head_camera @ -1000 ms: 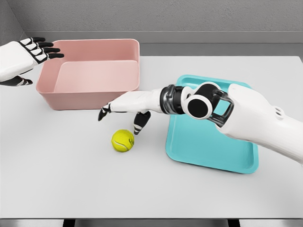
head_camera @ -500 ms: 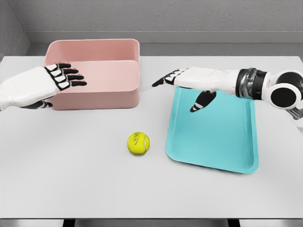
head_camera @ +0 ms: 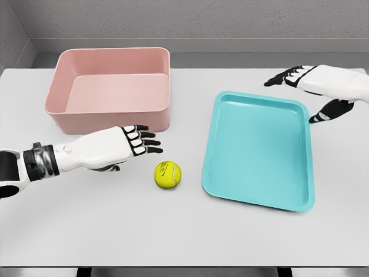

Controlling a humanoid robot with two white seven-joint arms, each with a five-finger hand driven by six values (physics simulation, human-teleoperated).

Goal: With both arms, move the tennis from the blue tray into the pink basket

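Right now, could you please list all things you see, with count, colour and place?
ball: one, yellow-green, on the table between basket and tray, in neither
basket: one, pink, far left on the table
tray: one, blue, right of centre on the table
table: one, light grey, under everything
left hand: one, white with black fingers, open, just left of the ball, not touching it
right hand: one, white with black fingers, open, beyond the tray's far right corner

Tennis ball point(head_camera: 168, 175): yellow-green, pale seam line. Basket point(head_camera: 109, 118): plain pink. Tray point(head_camera: 259, 151): plain turquoise blue. Table point(head_camera: 115, 231): light grey. Left hand point(head_camera: 109, 147) and right hand point(head_camera: 320, 83): white shells, black fingers point(head_camera: 147, 142).
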